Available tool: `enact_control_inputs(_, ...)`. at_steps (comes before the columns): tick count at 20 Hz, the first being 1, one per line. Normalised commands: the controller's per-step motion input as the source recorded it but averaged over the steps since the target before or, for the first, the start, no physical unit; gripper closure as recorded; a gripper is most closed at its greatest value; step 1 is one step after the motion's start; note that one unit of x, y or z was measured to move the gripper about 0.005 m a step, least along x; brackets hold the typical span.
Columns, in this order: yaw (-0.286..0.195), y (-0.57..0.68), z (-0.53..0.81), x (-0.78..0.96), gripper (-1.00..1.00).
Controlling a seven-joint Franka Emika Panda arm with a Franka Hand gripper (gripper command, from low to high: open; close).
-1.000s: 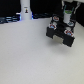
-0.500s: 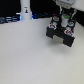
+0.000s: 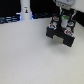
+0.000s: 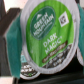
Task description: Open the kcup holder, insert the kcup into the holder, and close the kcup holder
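Note:
The black kcup holder stands at the far right of the white table in the exterior view, and its tray looks slid out toward the front. My gripper hangs right over it. In the wrist view the kcup, white with a green and dark "Dark Magic" lid, fills the frame, tilted, with dark shapes on both sides. The gripper looks shut on it. Another pod with a dark lid sits lower in the holder.
A white bottle-shaped thing with black marks stands at the back, toward the exterior view's left. Dark items line the back edge. The white table spreads in front of the holder.
The gripper stays over the holder with hardly any visible shift. The holder has not moved.

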Motion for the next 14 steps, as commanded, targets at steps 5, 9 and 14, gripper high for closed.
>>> enact_control_inputs(5, -0.001, -0.16, 0.01, -0.10, 1.00)
enact_control_inputs(9, 0.001, -0.07, -0.12, 0.01, 1.00)
enact_control_inputs(14, -0.002, -0.02, -0.19, 0.02, 1.00)
